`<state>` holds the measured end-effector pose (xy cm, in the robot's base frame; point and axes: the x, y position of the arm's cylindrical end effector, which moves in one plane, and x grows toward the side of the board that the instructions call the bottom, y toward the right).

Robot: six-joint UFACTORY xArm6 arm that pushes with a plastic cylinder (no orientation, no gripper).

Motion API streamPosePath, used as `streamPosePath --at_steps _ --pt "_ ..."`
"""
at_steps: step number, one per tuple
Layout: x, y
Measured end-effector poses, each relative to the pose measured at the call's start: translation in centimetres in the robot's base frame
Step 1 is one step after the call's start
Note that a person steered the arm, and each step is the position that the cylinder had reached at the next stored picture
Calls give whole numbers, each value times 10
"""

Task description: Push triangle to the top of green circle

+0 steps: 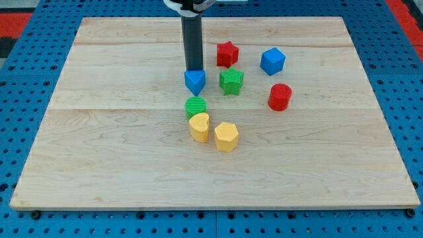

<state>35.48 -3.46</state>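
A blue triangle block [194, 82] lies near the board's middle, just above the green circle block [195, 106], with a narrow gap between them. My tip [193, 69] stands right at the triangle's upper edge, touching or nearly touching it. The dark rod rises from there to the view's top.
A green star block [231, 81] lies right of the triangle. A red star block [227, 53], a blue cube block [272, 61] and a red cylinder [279, 96] lie further right. Two yellow blocks [199, 127] [226, 136] sit just below the green circle. The wooden board [99, 132] lies on a blue pegboard.
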Motion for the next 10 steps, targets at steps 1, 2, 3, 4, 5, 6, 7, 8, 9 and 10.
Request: streamPosePath --at_steps 1,2,3,4,5,6,7,8,9,10 --pt "3 0" --pt "13 0" --pt "19 0" --pt "20 0" --pt "20 0" --pt "24 0" --pt "24 0" --pt "8 10" --pt "-5 52" --pt "-5 96"
